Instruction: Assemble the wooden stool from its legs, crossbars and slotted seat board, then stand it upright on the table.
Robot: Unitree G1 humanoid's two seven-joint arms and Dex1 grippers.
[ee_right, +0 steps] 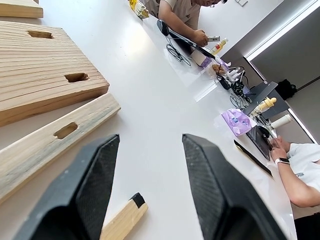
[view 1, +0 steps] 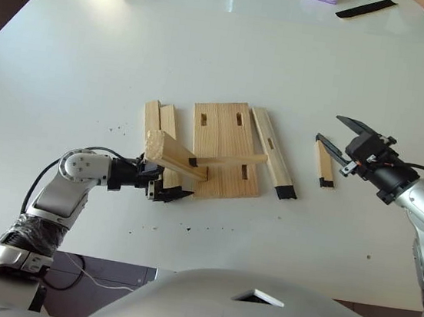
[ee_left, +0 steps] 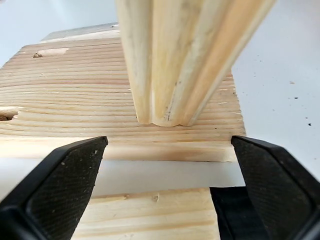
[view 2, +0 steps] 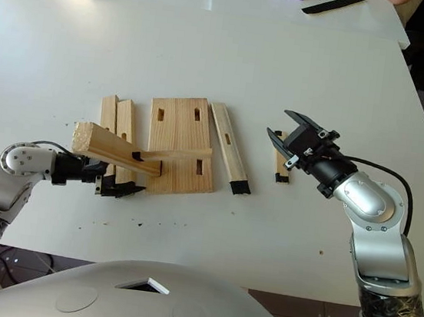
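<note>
Left tool (view 1: 168, 190): sat by seat board's (view 1: 225, 148) near-left corner, beneath tilted leg (view 1: 172, 156); grip was open.
Right tool (view 1: 329, 128): hung released above bench (view 1: 93, 51), just right of short crossbar (view 1: 324, 166).

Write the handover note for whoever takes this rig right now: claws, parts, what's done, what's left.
Left claw: open, at the near left corner of the seat board, over the near ends of two legs lying beside it.
Right claw: open, empty, hovering by the short crossbar.
Done: one crossbar appears plugged into a leg; that pair is tilted over the board.
Left: the fourth leg lies loose right of the board. Join all the other parts, fit the seat, and stand it upright.
</note>
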